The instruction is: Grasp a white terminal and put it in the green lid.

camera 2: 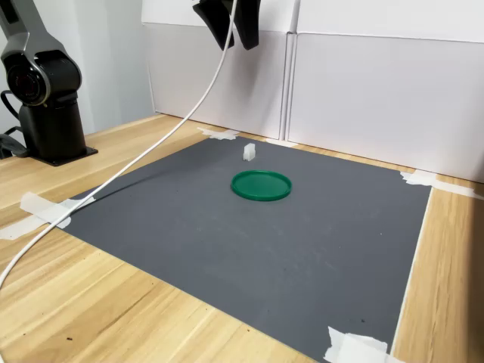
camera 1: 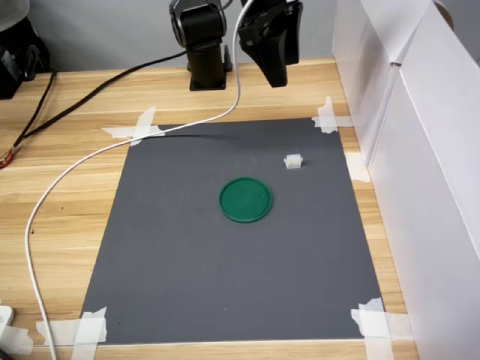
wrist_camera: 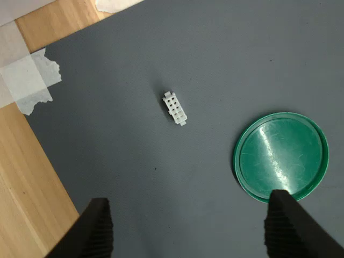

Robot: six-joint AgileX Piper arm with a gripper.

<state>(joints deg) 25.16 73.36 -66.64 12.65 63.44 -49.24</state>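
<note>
Grey mat [camera 1: 225, 277] taped flat to wooden bench | white terminal [wrist_camera: 174, 107] just beside green lid [wrist_camera: 281, 157], apart | gripper [wrist_camera: 193, 228] raised overhead, jaws spread, empty, poised for descent.

Wooden table [camera 1: 75, 225]; taped dark grey mat [camera 1: 225, 262]; white panels [camera 2: 378, 98] behind.

The arm [camera 2: 41, 83] is matte black, with a rounded joint housing on a cylindrical base [camera 1: 206, 64]. The end effector [wrist_camera: 188, 226] has two black fingers [wrist_camera: 97, 228] with ribbed pads. A white cable [camera 1: 97, 154] trails from the wrist.
</note>
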